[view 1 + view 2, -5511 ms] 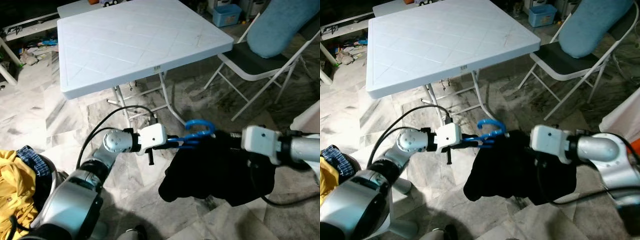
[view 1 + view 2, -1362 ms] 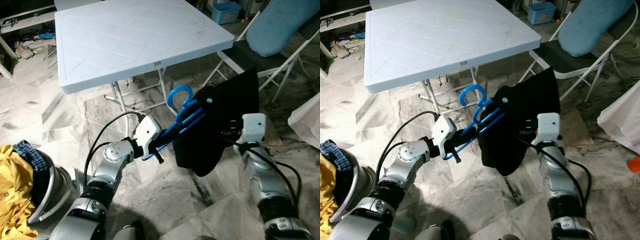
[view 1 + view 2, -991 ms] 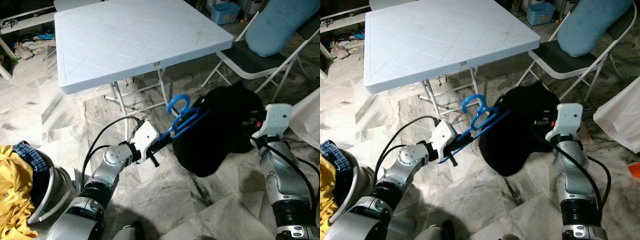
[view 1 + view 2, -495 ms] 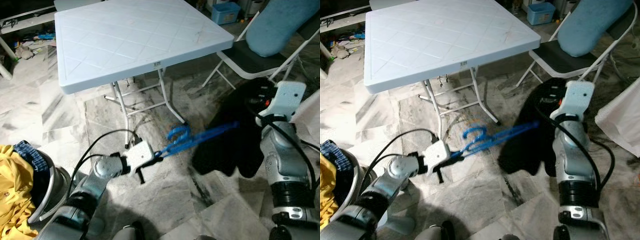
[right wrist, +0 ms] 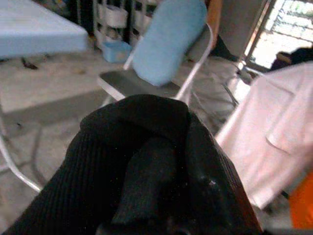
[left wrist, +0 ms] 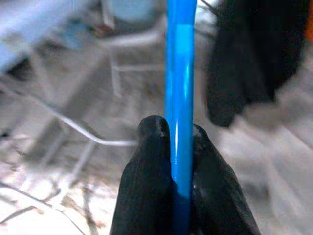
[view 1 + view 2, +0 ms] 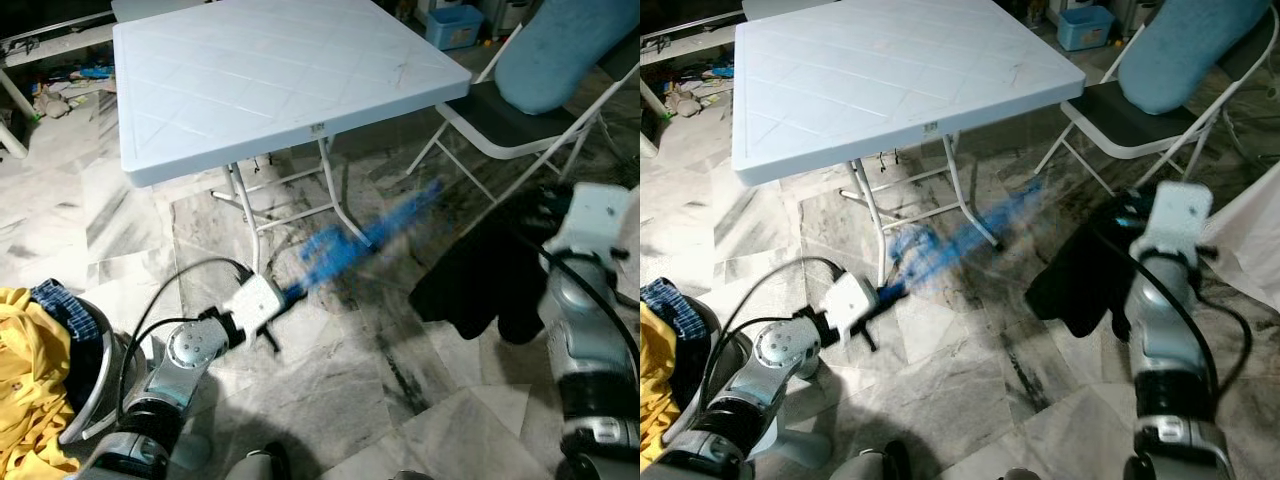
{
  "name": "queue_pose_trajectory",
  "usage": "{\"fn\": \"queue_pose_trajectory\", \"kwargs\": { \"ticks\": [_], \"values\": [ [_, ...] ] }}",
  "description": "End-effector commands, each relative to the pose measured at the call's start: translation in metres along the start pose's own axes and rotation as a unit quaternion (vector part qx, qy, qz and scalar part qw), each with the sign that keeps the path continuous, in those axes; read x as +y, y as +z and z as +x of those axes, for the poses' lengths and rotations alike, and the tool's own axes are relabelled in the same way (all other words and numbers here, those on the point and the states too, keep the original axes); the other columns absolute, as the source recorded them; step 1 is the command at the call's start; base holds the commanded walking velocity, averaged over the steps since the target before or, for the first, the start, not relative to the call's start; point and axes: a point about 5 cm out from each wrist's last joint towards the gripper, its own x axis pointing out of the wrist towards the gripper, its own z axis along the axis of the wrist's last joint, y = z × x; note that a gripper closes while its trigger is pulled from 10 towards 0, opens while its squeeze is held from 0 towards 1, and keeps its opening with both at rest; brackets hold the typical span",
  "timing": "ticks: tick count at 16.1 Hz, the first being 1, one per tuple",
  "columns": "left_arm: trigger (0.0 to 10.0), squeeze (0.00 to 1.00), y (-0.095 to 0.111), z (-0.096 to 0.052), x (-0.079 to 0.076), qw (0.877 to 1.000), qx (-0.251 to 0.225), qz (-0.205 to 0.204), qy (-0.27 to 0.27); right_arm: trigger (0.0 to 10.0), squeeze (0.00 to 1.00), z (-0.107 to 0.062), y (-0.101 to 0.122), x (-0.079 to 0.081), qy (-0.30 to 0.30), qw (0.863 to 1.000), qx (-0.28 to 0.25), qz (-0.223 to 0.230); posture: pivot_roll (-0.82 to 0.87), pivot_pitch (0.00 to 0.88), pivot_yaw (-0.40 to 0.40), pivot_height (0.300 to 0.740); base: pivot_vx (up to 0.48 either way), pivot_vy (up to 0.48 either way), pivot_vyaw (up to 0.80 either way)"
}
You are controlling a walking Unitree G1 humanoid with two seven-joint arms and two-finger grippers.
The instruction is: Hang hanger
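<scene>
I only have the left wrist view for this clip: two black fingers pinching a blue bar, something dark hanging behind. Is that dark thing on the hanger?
Observer: No. In the head views the black garment hangs apart from the blue hanger, with bare floor between them.
Operator: What holds the garment, then?
Observer: The right gripper; its wrist view shows the knit cloth bunched over the fingers.
Operator: And where does the hanger sit in the room?
Observer: The left gripper holds it low, in front of the white folding table; the hanger is motion-blurred.
</scene>
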Motion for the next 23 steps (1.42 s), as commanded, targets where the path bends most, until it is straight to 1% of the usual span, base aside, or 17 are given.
{"fn": "queue_pose_trajectory", "kwargs": {
  "ticks": [1,2,3,4,5,6,8,9,10,11,12,13,14,17,19,21,23],
  "values": [
    [0.0,0.00,-0.001,-0.007,0.008,0.997,-0.016,-0.030,0.075,0.0,0.00,-0.004,-0.005,-0.008,-0.012,1.000,0.005,0.003,-0.18,0.118,0.045,0.740,0.000,0.000,0.00],
    [0.0,0.00,-0.002,-0.008,0.012,0.993,-0.013,-0.043,0.111,0.0,0.00,-0.007,-0.008,-0.007,-0.009,1.000,0.010,0.008,-0.18,0.117,0.046,0.740,0.000,0.000,0.00],
    [0.0,0.00,-0.005,-0.009,0.018,0.983,-0.007,-0.071,0.172,0.0,0.00,-0.012,-0.007,-0.002,0.015,1.000,0.004,0.025,-0.18,0.116,0.048,0.740,0.000,0.000,0.00],
    [2.4,0.00,-0.009,-0.011,0.022,0.969,0.010,-0.082,0.235,0.0,0.00,-0.019,-0.006,0.007,0.046,0.998,-0.007,0.036,-0.18,0.111,0.052,0.740,0.000,0.000,0.00],
    [9.2,0.00,-0.008,-0.010,0.023,0.961,0.013,-0.085,0.264,0.0,0.00,-0.030,0.001,0.019,0.096,0.993,-0.027,0.069,-0.19,0.107,0.049,0.740,0.000,0.000,0.00],
    [10.0,0.00,-0.006,-0.006,0.020,0.958,0.021,-0.076,0.276,0.0,0.00,-0.041,0.007,0.030,0.134,0.986,-0.043,0.091,-0.19,0.109,0.040,0.740,0.000,0.000,0.00],
    [10.0,0.00,-0.005,-0.005,0.019,0.952,0.024,-0.077,0.295,0.0,0.00,-0.051,0.012,0.039,0.160,0.980,-0.053,0.107,-0.20,0.112,0.034,0.740,0.000,0.000,0.00],
    [10.0,0.00,0.001,-0.003,0.022,0.945,0.017,-0.077,0.318,0.0,0.00,-0.058,0.023,0.042,0.169,0.976,-0.072,0.113,-0.19,0.103,0.013,0.740,0.000,0.000,0.00],
    [10.0,0.00,0.005,-0.003,0.024,0.941,0.011,-0.077,0.330,0.0,0.00,-0.060,0.027,0.043,0.170,0.975,-0.078,0.118,-0.18,0.100,0.011,0.740,0.000,0.000,0.00],
    [10.0,0.00,0.014,-0.004,0.028,0.935,-0.001,-0.083,0.344,0.0,0.00,-0.063,0.035,0.046,0.178,0.971,-0.087,0.133,-0.18,0.095,0.013,0.740,0.000,0.000,0.00],
    [10.0,0.00,0.016,-0.005,0.028,0.934,-0.004,-0.087,0.346,0.0,0.00,-0.064,0.038,0.048,0.183,0.969,-0.091,0.137,-0.18,0.095,0.013,0.740,0.000,0.000,0.00],
    [10.0,0.00,0.019,-0.005,0.028,0.934,-0.010,-0.101,0.342,8.2,0.00,-0.066,0.042,0.054,0.194,0.966,-0.092,0.144,-0.16,0.093,0.018,0.740,0.000,0.000,0.00],
    [10.0,0.00,0.022,-0.003,0.026,0.939,-0.020,-0.105,0.327,10.0,0.00,-0.067,0.041,0.062,0.207,0.963,-0.085,0.149,-0.16,0.091,0.022,0.740,0.000,0.000,0.00],
    [10.0,0.00,0.023,-0.003,0.027,0.938,-0.016,-0.111,0.328,10.0,0.00,-0.069,0.040,0.068,0.216,0.960,-0.080,0.158,-0.15,0.080,0.037,0.740,0.330,0.000,0.00],
    [10.0,0.00,0.028,-0.002,0.028,0.940,-0.020,-0.112,0.322,10.0,0.00,-0.069,0.043,0.071,0.219,0.959,-0.082,0.161,-0.15,0.076,0.044,0.740,0.401,0.000,0.00],
    [10.0,0.00,0.035,0.001,0.032,0.941,-0.029,-0.111,0.319,10.0,0.00,-0.067,0.046,0.072,0.217,0.958,-0.089,0.162,-0.14,0.072,0.050,0.740,0.420,0.000,0.00],
    [10.0,0.00,0.036,0.001,0.033,0.942,-0.030,-0.111,0.316,10.0,0.00,-0.067,0.045,0.072,0.216,0.959,-0.087,0.162,-0.13,0.068,0.054,0.740,0.422,0.000,0.00]
  ]
}}
